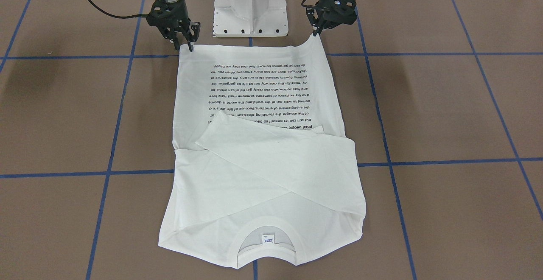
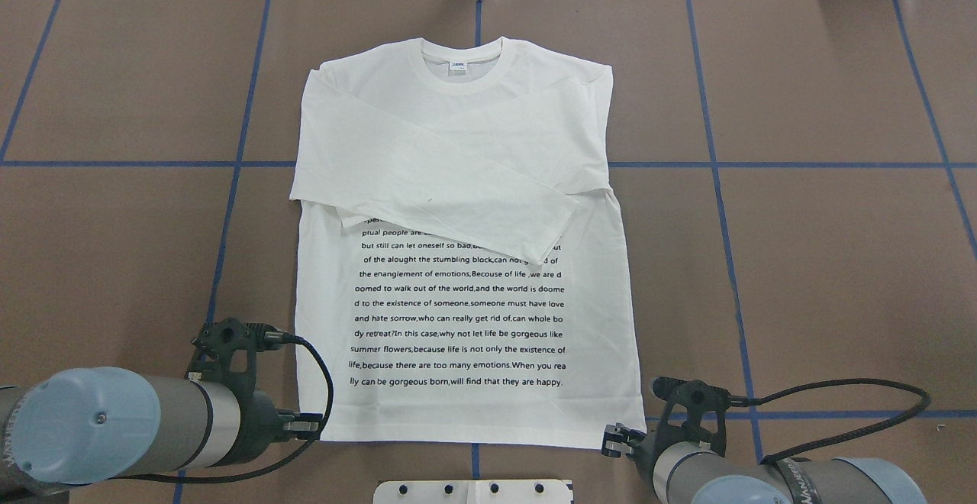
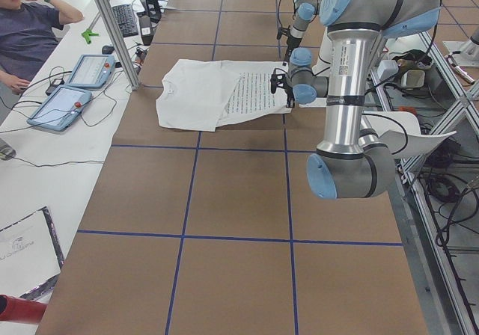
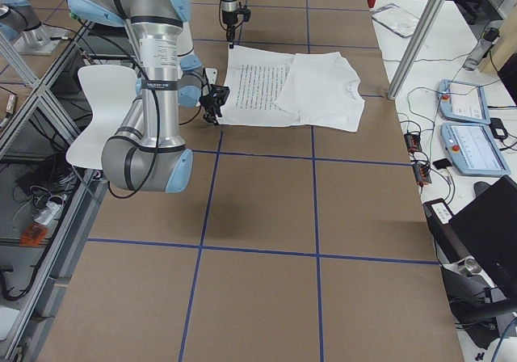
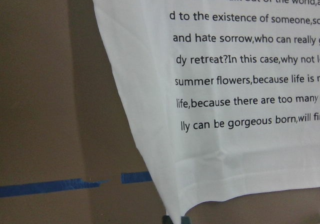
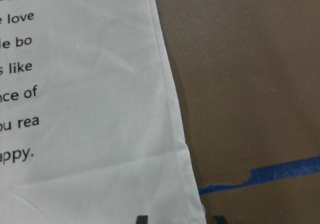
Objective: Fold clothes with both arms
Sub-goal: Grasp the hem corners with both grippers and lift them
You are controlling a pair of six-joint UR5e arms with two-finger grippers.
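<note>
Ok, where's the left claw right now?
In the overhead view it's at lower left: the left claw pinches the T-shirt's near hem corner, on the robot's side of the table.

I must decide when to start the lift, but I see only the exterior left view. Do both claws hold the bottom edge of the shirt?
Observer: The left claw is shut on one bottom corner of the shirt; the cloth peaks up to it.
Operator: And the right one?
Observer: The right claw is open, with one finger on each side of the other bottom corner.
Operator: Are the sleeves folded in?
Observer: Yes, the sleeves lie crossed over the chest, just below the collar.
</note>
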